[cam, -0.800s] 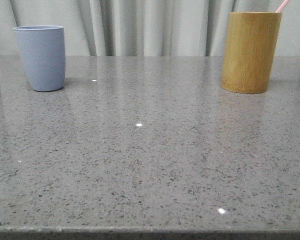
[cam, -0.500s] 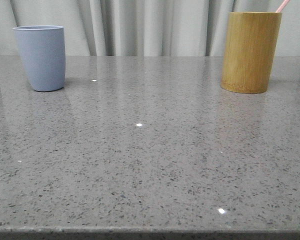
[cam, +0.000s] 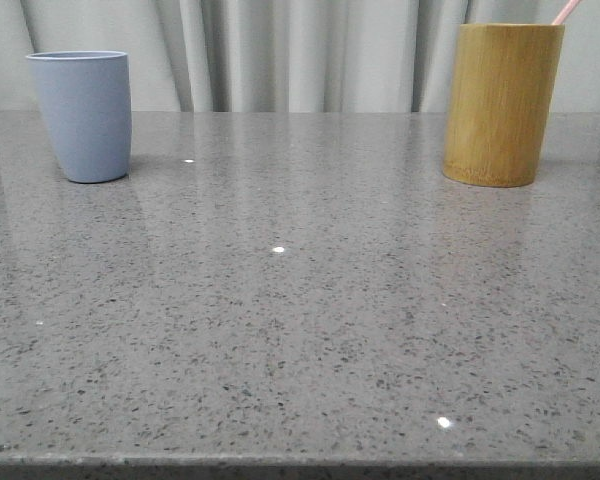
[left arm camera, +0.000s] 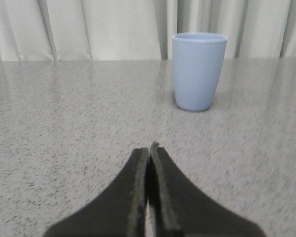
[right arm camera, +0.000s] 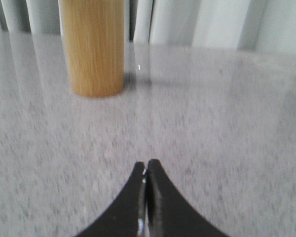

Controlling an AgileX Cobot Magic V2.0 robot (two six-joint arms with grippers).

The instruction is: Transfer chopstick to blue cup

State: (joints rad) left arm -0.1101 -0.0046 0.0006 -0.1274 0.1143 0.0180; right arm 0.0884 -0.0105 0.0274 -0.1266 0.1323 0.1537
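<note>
The blue cup [cam: 81, 115] stands upright at the far left of the table; it also shows in the left wrist view [left arm camera: 198, 70]. A pale pink chopstick [cam: 565, 11] shows only its slim end, sticking out of the bamboo cylinder [cam: 501, 104] at the far right. The cylinder also shows in the right wrist view [right arm camera: 92, 47], with the chopstick out of frame there. My left gripper [left arm camera: 149, 147] is shut and empty, well short of the blue cup. My right gripper [right arm camera: 146, 165] is shut and empty, well short of the cylinder. Neither gripper shows in the front view.
The grey speckled table [cam: 300, 300] runs from the front edge to pale curtains [cam: 280, 50] behind the cups. Nothing else stands on it in these views.
</note>
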